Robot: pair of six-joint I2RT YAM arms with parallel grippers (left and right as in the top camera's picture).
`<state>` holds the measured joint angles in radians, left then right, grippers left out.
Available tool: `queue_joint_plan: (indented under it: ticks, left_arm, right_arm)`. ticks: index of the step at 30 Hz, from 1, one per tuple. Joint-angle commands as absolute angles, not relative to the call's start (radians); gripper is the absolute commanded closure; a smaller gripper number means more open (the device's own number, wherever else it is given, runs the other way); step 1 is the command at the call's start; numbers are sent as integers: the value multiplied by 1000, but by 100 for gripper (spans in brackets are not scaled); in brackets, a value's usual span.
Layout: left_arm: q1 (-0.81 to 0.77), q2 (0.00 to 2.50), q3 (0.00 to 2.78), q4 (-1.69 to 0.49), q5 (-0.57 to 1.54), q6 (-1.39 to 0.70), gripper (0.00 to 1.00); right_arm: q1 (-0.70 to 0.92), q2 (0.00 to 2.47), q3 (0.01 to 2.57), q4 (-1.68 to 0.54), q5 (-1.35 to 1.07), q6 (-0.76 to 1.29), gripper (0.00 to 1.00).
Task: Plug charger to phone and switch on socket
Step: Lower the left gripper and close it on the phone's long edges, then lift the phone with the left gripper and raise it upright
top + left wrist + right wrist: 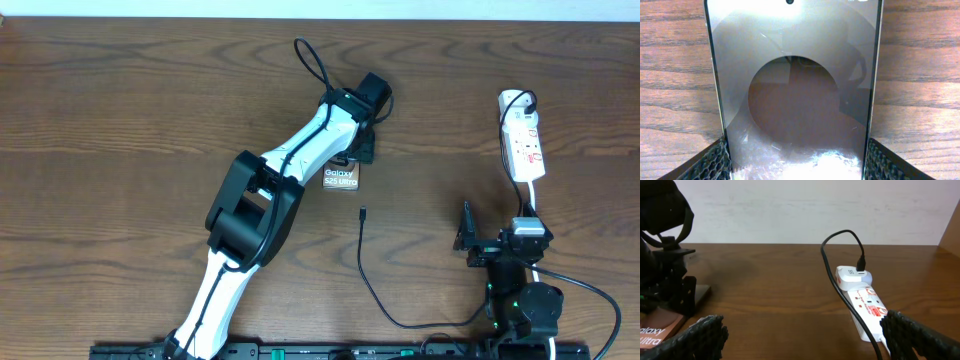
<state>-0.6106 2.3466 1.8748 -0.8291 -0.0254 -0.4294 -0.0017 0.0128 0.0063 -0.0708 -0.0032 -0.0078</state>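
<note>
The phone (340,179) lies on the wooden table at centre, its "Galaxy S25 Ultra" text showing. My left gripper (353,150) is over its far end and shut on it; in the left wrist view the phone (795,90) fills the gap between both fingers (797,162). The charger (372,280) is a thin black cable whose tip (363,213) lies loose on the table just below the phone. The white socket (522,140) lies at the right, also in the right wrist view (866,305). My right gripper (497,238) is open and empty (802,335), short of the socket.
A white adapter (852,276) with the black cable plugged into it sits in the socket's far end. The left arm (250,210) stretches diagonally across the table's left half. A pale wall (805,210) stands behind the table.
</note>
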Motion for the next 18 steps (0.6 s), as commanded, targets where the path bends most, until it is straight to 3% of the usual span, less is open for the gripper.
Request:
queue_joint_plan:
  ticks: [1,18]
  left_arm:
    - [-607,2310,1850,-832,-17,-416,30]
    - [-597,2189,1850,-909,-7,-490,31]
  right_arm:
    - [-6,9,6,-75,1,3,1]
    - [-6,9,6,-75,1,3,1]
